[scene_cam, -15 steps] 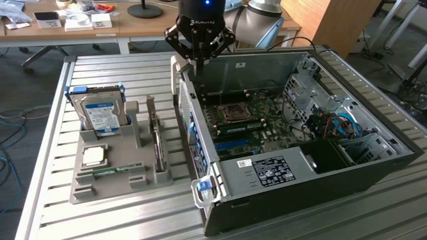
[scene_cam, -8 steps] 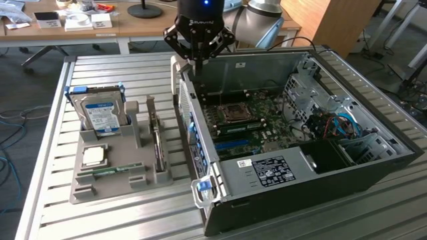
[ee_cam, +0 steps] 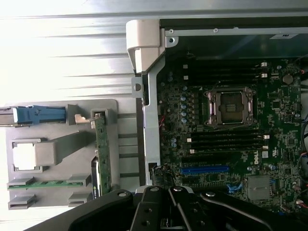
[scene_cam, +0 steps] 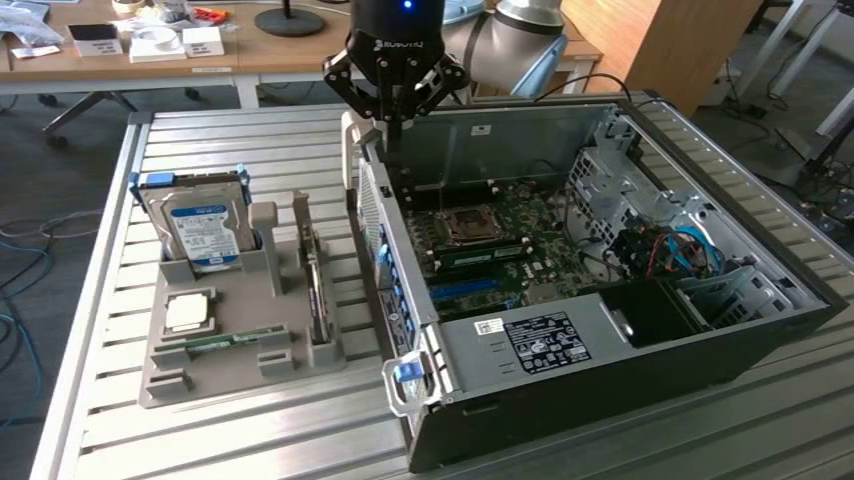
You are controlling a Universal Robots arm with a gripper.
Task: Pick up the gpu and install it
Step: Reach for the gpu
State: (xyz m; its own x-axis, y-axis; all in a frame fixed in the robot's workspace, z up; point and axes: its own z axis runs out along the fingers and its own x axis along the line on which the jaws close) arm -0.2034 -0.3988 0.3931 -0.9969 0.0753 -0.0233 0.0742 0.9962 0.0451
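gpu (scene_cam: 316, 295) on edge in grey holder (scene_cam: 227, 375), hard drive (scene_cam: 200, 228) alongside, case (scene_cam: 627, 385) open

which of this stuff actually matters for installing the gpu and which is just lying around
For the job:
- gpu, on edge in the grey holder
- open computer case
- blue slot on the motherboard
- gripper, shut, above the case's edge

Lying about:
- hard drive
- memory stick
- processor

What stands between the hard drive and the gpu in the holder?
In the exterior view, a gray upright post of the holder stands between the hard drive and the gpu.
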